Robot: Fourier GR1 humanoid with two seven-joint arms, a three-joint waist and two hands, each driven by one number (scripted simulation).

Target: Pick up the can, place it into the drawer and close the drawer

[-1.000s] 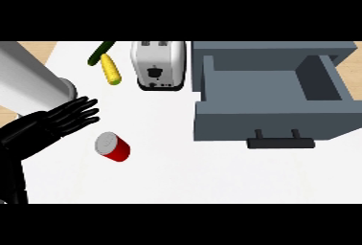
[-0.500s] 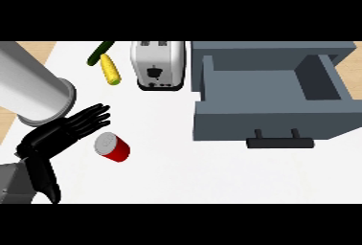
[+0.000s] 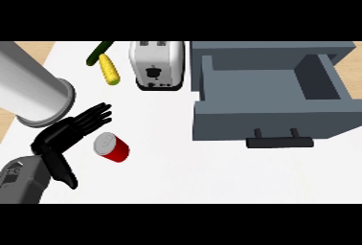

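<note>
A red can (image 3: 112, 148) stands upright on the worktop near its left edge. The left hand (image 3: 69, 133) hovers just beside it, fingers straight, thumb spread, apparently ready to grasp. The grey drawer (image 3: 272, 122) stands open at the right, ready to receive it.

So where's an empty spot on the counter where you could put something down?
The biggest bare patch of counter runs along the near edge, right of the red can and below the open drawer. It's crowded on the left, where the left hand sits by the can, and at the back around the toaster, corn and cucumber.
</note>
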